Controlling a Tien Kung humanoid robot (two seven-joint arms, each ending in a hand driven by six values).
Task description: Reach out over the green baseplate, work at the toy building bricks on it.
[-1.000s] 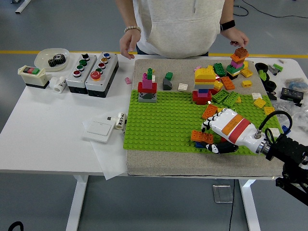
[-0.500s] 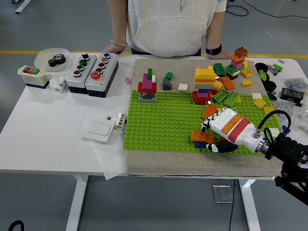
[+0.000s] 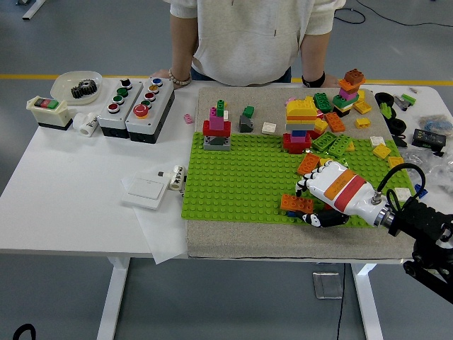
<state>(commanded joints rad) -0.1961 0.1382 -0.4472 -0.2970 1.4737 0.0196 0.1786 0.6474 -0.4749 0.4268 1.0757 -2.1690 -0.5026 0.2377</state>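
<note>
I see a grey floor with a yellow line behind a white bench point(image 3: 78, 198). A person point(image 3: 251, 35) stands at its far side, hands on the edge. The green baseplate point(image 3: 241, 177) lies on a beige mat point(image 3: 283, 241). My right hand point(image 3: 311, 205) is curled around an orange brick point(image 3: 296, 203) at the plate's near right. I can read no lettering.

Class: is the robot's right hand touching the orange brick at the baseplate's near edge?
Touching. The head view shows the right hand with its fingers closed around the orange brick.
</note>
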